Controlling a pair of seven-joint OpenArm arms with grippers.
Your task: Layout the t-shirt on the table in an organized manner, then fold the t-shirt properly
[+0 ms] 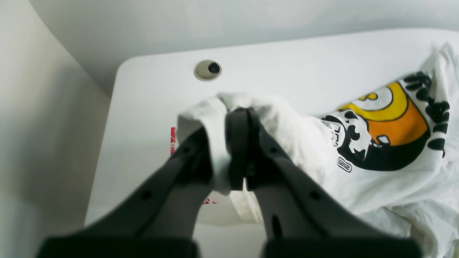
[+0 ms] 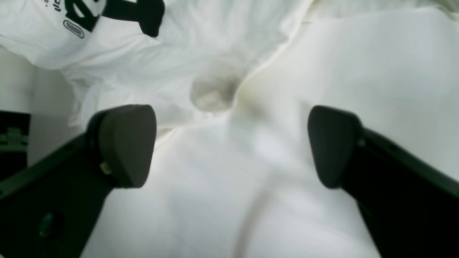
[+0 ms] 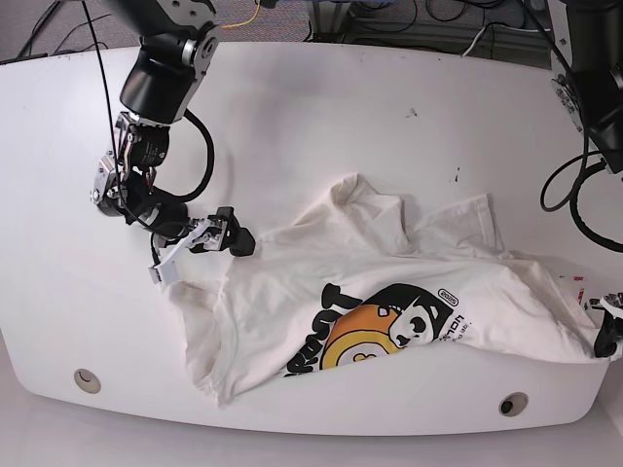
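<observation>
Left end effector [image 1: 238, 143] clamped on a bunched white fold of 1 t-shirt [image 3: 389, 282] at bench [image 3: 292, 126] corner | right end effector [image 2: 231, 143] jaws spread wide, holding nothing, over cloth | shirt crumpled, print up, mid-bench | 2 grommet holes [image 3: 513, 403] | 2 arms

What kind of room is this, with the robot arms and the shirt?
Probably a robot lab or workshop. Two robot arms work over a big white table, loose cables trail behind it, and the only thing laid out is a printed t-shirt for folding practice.
</observation>
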